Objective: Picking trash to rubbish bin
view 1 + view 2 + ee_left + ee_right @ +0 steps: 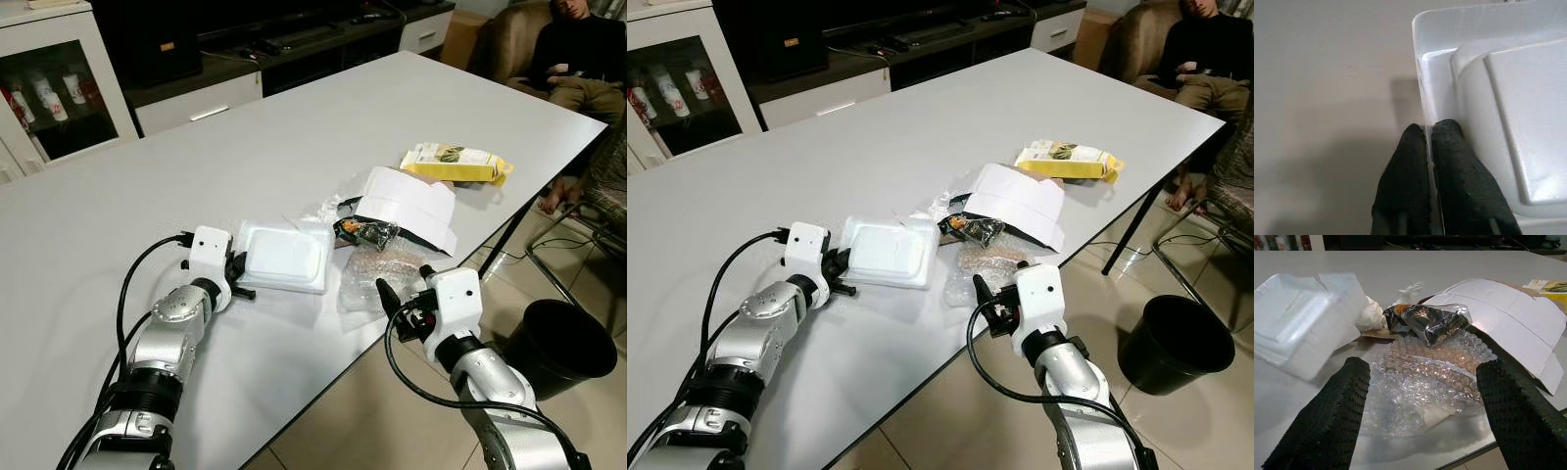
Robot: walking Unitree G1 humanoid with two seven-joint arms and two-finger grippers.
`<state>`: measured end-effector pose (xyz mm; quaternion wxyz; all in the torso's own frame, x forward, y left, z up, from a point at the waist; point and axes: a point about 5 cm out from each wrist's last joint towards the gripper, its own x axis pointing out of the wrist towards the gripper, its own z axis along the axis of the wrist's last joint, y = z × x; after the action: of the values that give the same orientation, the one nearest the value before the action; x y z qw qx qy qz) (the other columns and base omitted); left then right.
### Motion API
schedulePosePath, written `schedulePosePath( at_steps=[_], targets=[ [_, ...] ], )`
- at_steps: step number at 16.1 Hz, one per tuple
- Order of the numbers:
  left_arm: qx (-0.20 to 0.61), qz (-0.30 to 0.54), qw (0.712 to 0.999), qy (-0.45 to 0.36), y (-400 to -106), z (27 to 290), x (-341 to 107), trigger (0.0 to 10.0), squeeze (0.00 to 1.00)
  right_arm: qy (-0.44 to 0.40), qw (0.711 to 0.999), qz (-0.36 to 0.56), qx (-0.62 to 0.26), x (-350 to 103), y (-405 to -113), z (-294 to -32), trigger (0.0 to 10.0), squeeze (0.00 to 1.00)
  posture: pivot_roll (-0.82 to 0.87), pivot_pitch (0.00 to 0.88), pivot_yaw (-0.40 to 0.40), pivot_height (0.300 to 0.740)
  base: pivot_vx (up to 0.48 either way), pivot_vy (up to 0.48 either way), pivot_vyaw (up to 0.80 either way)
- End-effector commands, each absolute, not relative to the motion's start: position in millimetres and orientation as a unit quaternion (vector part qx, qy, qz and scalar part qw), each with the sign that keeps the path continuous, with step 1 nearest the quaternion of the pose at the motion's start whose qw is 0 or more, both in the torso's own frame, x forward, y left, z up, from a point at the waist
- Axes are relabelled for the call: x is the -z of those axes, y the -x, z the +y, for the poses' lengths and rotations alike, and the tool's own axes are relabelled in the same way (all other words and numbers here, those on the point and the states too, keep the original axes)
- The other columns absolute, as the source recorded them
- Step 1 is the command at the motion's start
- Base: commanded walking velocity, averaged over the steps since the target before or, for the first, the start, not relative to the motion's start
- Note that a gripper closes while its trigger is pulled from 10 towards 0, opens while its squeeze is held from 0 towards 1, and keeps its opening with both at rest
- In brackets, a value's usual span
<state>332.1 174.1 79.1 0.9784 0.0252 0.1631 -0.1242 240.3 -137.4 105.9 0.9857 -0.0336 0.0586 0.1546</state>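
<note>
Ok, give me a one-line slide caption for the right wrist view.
Right gripper, fingers open, faces crumpled bubble wrap at the table edge, beside a foil wrapper.

White bench (294,137), glossy, set at a slant with a long edge nearest the floor. Near that edge, a clear plastic tray (284,257), upside down, flat on the top. Just beside it, crumpled bubble wrap (377,279) just short of the edge. Against that, a silvery snack wrapper (364,230) and a folded white carton (409,204). Toward the far corner, a yellow packet (457,163).
</note>
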Motion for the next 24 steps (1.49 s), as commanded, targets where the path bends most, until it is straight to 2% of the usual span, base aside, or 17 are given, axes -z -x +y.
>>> schedulePosePath(
  at_steps=[1, 3, 4, 5, 8, 11, 12, 13, 16, 18, 21, 22, 23, 24],
  targets=[
    [0.121, 0.177, 0.977, -0.023, -328, 178, -74, 0.0, 0.00, 0.036, 0.986, 0.052, -0.157, -108, -242, -136, 10.0, 0.00, -0.06, 0.000, 0.007, 0.740, 0.000, 0.000, 0.00],
    [0.122, 0.176, 0.977, -0.020, -328, 178, -74, 0.0, 0.00, 0.035, 0.985, 0.052, -0.158, -108, -242, -136, 10.0, 0.00, -0.06, 0.000, 0.007, 0.740, 0.000, 0.000, 0.00],
    [0.103, 0.130, 0.986, 0.010, -324, 192, -95, 0.0, 0.00, 0.029, 0.986, 0.062, -0.153, -106, -256, -133, 10.0, 1.00, -0.06, 0.000, 0.023, 0.740, 0.000, 0.000, 0.00],
    [0.096, 0.099, 0.990, 0.020, -320, 200, -111, 0.0, 0.00, 0.033, 0.986, 0.068, -0.147, -107, -268, -132, 10.0, 1.00, -0.06, 0.000, 0.022, 0.740, 0.000, 0.000, 0.00],
    [0.099, 0.081, 0.992, 0.019, -311, 204, -121, 0.0, 0.00, 0.084, 0.982, 0.079, -0.152, -104, -288, -128, 10.0, 1.00, -0.05, 0.000, 0.020, 0.740, 0.000, 0.000, 0.00],
    [0.124, 0.071, 0.989, 0.032, -296, 197, -131, 0.0, 0.00, 0.121, 0.976, 0.108, -0.145, -97, -305, -126, 10.0, 1.00, -0.04, 0.000, 0.015, 0.740, 0.000, 0.000, 0.00],
    [0.135, 0.072, 0.988, 0.030, -291, 194, -133, 0.0, 0.00, 0.146, 0.971, 0.126, -0.142, -92, -308, -128, 10.0, 0.41, -0.03, 0.000, 0.012, 0.740, 0.000, 0.000, 0.00],
    [0.140, 0.072, 0.987, 0.031, -287, 194, -135, 0.0, 0.00, 0.156, 0.967, 0.141, -0.141, -88, -308, -130, 10.0, 0.00, -0.03, 0.000, 0.011, 0.740, 0.000, 0.000, 0.00],
    [0.138, 0.074, 0.987, 0.033, -278, 194, -138, 0.0, 0.00, 0.151, 0.960, 0.189, -0.140, -74, -305, -132, 10.0, 0.00, -0.03, 0.000, 0.014, 0.740, 0.000, 0.000, 0.00],
    [0.137, 0.076, 0.987, 0.036, -275, 194, -141, 0.0, 0.00, 0.159, 0.940, 0.254, -0.163, -56, -296, -131, 10.0, 0.00, -0.03, 0.000, 0.014, 0.740, 0.000, 0.000, 0.00],
    [0.136, 0.079, 0.987, 0.037, -275, 192, -143, 0.0, 0.00, 0.144, 0.930, 0.293, -0.169, -50, -291, -131, 10.0, 0.00, -0.03, 0.000, 0.016, 0.740, 0.000, 0.000, 0.00],
    [0.137, 0.080, 0.987, 0.037, -275, 191, -143, 0.0, 0.00, 0.139, 0.928, 0.301, -0.168, -49, -289, -132, 3.6, 0.00, -0.04, 0.000, 0.017, 0.740, 0.000, 0.000, 0.00],
    [0.139, 0.082, 0.986, 0.037, -275, 190, -143, 0.0, 0.00, 0.137, 0.927, 0.305, -0.169, -48, -289, -132, 0.0, 0.00, -0.04, 0.000, 0.018, 0.740, 0.000, 0.000, 0.00],
    [0.141, 0.084, 0.986, 0.035, -275, 189, -143, 0.0, 0.00, 0.129, 0.926, 0.310, -0.171, -48, -288, -132, 0.0, 0.00, -0.04, 0.000, 0.018, 0.740, 0.000, 0.000, 0.00]
  ],
)
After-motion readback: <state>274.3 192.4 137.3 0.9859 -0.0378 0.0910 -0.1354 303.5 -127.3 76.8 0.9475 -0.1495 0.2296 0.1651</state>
